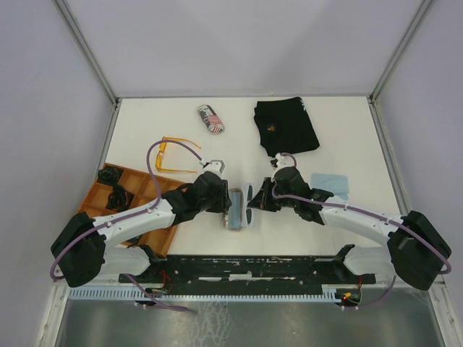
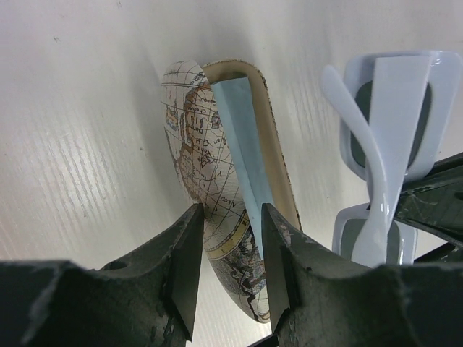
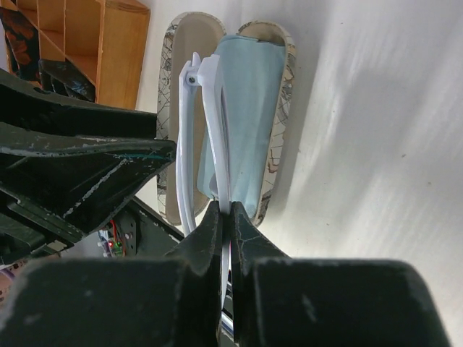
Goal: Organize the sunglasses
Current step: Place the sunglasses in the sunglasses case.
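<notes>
White counter (image 1: pixel 347 137), grey walls. White sunglasses (image 3: pixel 210 87), folded, pinched in the closed right claw (image 3: pixel 226 217) at near centre, just over the open map-print case (image 2: pixel 195 144) lined with blue cloth (image 3: pixel 249 108). Left claw (image 2: pixel 230 246) clamps one case shell. Orange sunglasses (image 1: pixel 160 155) lie far-left on the counter, by the wooden tray (image 1: pixel 141 177).

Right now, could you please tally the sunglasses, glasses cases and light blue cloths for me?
Sunglasses: 2 (orange pair, white pair)
Glasses cases: 2 (flag-print case, map-print case)
Light blue cloths: 2 (loose cloth, tucked cloth inside the map-print case)
Total: 6
</notes>
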`<state>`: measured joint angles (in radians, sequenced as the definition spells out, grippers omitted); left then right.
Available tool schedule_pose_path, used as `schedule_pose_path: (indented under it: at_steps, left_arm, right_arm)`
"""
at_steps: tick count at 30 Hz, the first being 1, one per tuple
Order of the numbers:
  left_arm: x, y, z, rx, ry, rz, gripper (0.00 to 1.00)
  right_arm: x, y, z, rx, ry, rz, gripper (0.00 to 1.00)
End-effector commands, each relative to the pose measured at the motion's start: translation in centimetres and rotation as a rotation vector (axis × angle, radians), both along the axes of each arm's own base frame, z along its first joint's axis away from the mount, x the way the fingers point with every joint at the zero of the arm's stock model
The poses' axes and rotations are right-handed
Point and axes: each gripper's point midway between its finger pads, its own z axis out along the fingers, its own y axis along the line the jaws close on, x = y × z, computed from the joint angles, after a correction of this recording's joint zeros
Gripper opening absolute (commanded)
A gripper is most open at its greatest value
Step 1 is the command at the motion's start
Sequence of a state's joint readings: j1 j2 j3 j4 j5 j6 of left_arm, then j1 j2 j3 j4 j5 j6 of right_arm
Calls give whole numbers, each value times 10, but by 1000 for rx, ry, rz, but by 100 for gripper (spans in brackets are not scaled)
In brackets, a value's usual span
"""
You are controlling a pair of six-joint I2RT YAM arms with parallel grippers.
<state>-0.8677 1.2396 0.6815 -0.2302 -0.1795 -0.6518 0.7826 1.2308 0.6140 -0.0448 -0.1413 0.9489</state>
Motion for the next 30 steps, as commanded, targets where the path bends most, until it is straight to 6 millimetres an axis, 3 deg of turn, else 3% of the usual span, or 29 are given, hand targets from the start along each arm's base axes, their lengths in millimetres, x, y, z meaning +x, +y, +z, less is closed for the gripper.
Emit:
schedule_pose_path:
  at_steps: [1, 10, 30]
  left_arm:
    - [4, -10, 16, -74, -25, 22, 44]
    - [4, -10, 17, -71, -28, 16, 44]
    - [6, -13, 17, -71, -28, 14, 43]
  right_arm:
    - [14, 28, 31, 102, -44, 42, 0]
    - [23, 47, 15, 86, 26, 64, 0]
    - [34, 62, -17, 35, 98, 78, 0]
